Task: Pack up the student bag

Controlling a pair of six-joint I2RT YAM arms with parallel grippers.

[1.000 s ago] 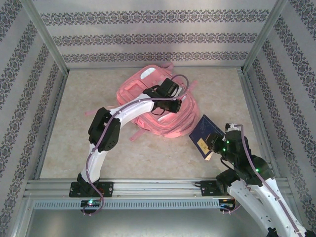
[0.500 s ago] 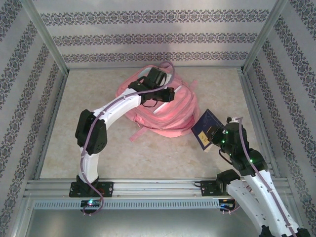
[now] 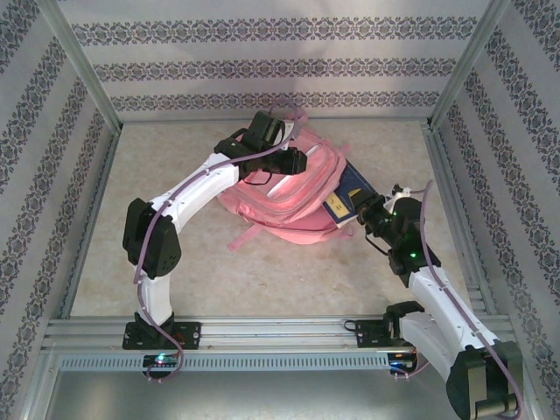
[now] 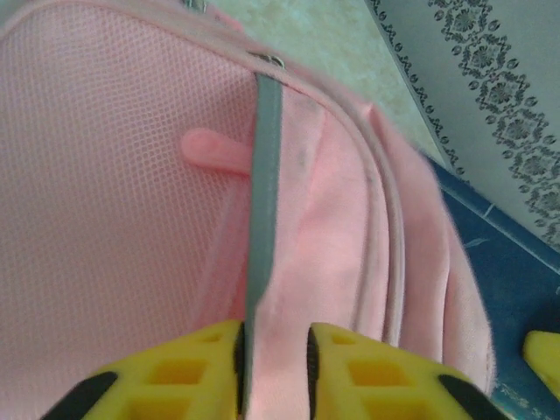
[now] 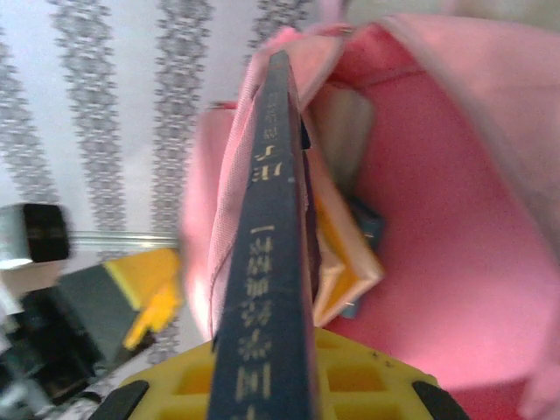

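Observation:
The student bag [image 3: 289, 197], a big pink backpack, lies mid-table with its mouth facing right. My left gripper [image 3: 296, 162] rests on its top. In the left wrist view the left gripper [image 4: 274, 354] is open by a narrow gap, with pink bag fabric [image 4: 341, 227] and a grey strip [image 4: 265, 175] between the pads. My right gripper [image 3: 363, 214] is shut on a dark blue book [image 3: 344, 199], whose far end sits in the bag's mouth. The right wrist view shows the right gripper [image 5: 267, 354] clamping the book's spine [image 5: 267, 262], with an orange-edged item [image 5: 346, 254] inside the bag [image 5: 437, 219].
A loose pink strap [image 3: 241, 238] trails on the beige table in front of the bag. Metal frame rails [image 3: 451, 201] and patterned walls close in both sides and the back. The left arm's elbow [image 3: 144, 241] stands at the left.
The right gripper has carried the book up and left, from beside the bag into its mouth. The left gripper has shifted back-left on the bag, and its jaws have parted slightly.

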